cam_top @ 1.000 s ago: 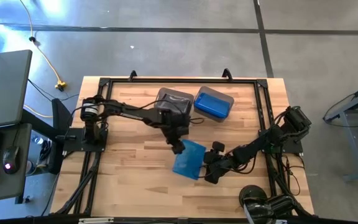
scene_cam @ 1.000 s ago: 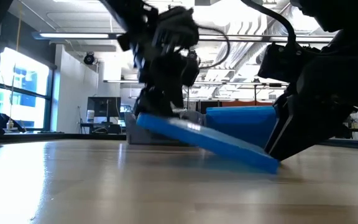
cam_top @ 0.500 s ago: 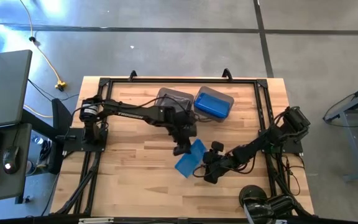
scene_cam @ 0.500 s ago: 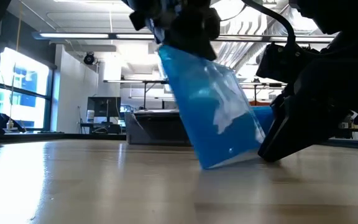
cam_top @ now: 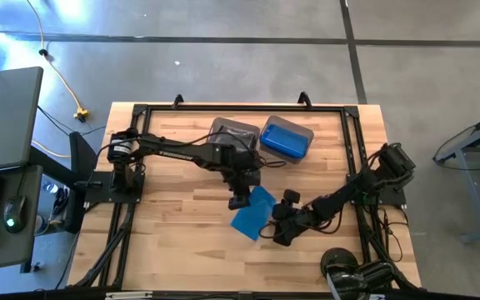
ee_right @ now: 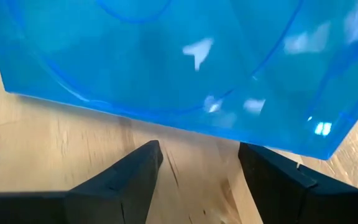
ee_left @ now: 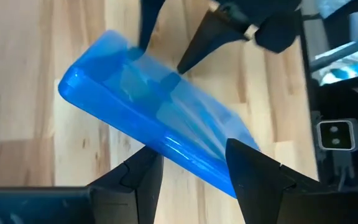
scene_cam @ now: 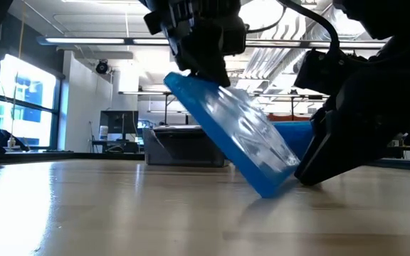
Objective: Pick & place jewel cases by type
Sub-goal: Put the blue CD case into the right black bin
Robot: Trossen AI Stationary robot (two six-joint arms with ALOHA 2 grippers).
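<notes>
A translucent blue jewel case [cam_top: 252, 212] stands tilted near the table's middle, its upper edge in my part-open left gripper [cam_top: 240, 199]. Its lower corner [scene_cam: 267, 189] is down at the table top. My right gripper [cam_top: 277, 227] is open and lies low beside that lower end, on the table's right side. In the right wrist view the case [ee_right: 185, 68] fills the picture just beyond the two spread fingers. Behind stand a grey bin [cam_top: 232, 133] with dark cases and a second bin [cam_top: 287, 139] with blue cases. My left gripper pinches the blue case by its raised edge [ee_left: 188, 157] between the two fingers [ee_left: 140, 180], coming from above and lying across that edge. The case hangs slanting below the gripper, its lower corner at the table. My right gripper: I cannot tell whether a fingertip [scene_cam: 303, 172] touches the case's lower end.
The two bins stand side by side toward the table's far edge. A black frame [cam_top: 352, 133] runs around the table top. Bare wood lies on the near left part of the table [cam_top: 173, 242].
My left gripper has risen, raising the edge it holds. The case went from lying nearly flat to steeply tilted, then eased back to a lesser slant, while its lower end stayed by the right gripper at the table.
</notes>
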